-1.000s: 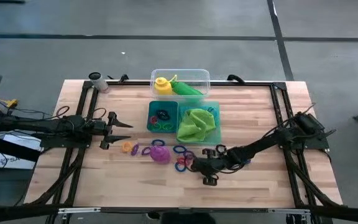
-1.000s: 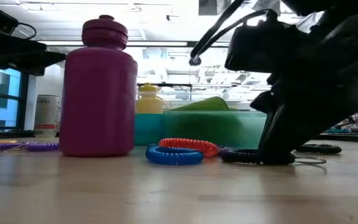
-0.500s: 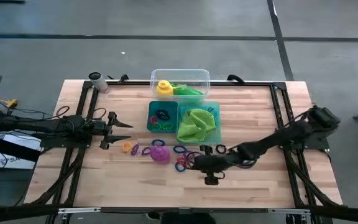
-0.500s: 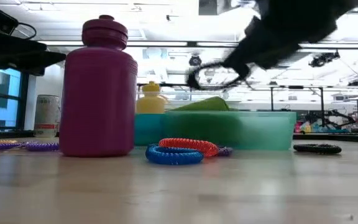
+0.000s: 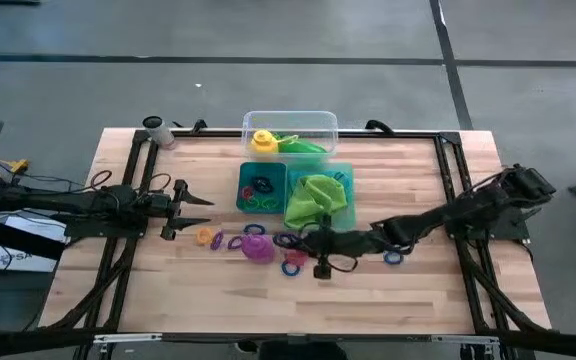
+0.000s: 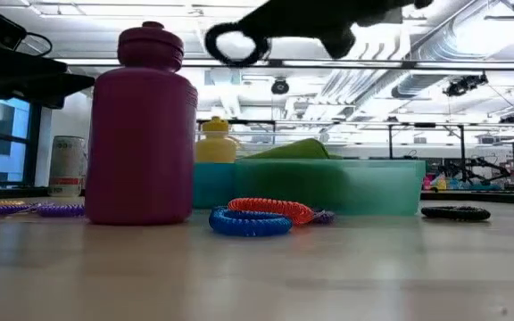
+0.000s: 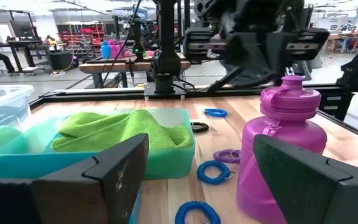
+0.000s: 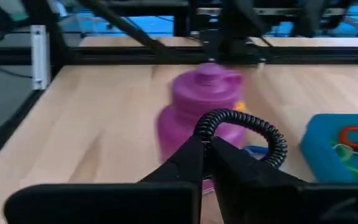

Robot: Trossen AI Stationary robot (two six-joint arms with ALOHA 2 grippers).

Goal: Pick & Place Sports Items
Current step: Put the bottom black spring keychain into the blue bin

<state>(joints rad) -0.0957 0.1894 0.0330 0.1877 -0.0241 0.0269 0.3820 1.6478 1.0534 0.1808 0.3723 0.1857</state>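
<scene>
Right gripper (image 8: 205,149) pinches a black ring (image 8: 244,127), apparently lifted off the table; purple bottle (image 8: 201,109) just ahead.

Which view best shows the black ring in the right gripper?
The right wrist view: the black ring sits pinched at the right gripper. The low view shows it lifted overhead. The high view shows too little; the left wrist view blurs it.

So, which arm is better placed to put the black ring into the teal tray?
The right gripper: it is shut on the black ring, raised beside the teal tray. The left gripper waits open, apart.
</scene>
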